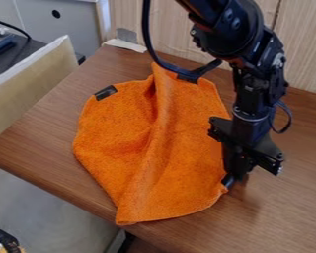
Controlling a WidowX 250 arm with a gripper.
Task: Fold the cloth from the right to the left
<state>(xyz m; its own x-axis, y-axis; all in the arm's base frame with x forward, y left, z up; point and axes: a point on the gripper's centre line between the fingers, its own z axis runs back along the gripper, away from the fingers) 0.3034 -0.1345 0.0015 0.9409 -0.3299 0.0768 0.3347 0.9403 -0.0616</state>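
Note:
The black gripper point(230, 179) hangs down at the right edge of the orange cloth point(114, 133), its lower end right beside the cloth's lower right corner. Whether it holds that corner I cannot tell. Spread over the brown table, the cloth has a raised ridge running from its top point down to its bottom corner. A small black tag sits on its upper left edge. Part of the cloth's right side is hidden behind the gripper.
The wooden table point(286, 212) reaches to a panelled wall point(302, 44) at the back. A pale board point(28, 84) stands along the table's left side. The front left table edge passes close to the cloth's bottom corner. A dark cable loops from the arm over the cloth's top.

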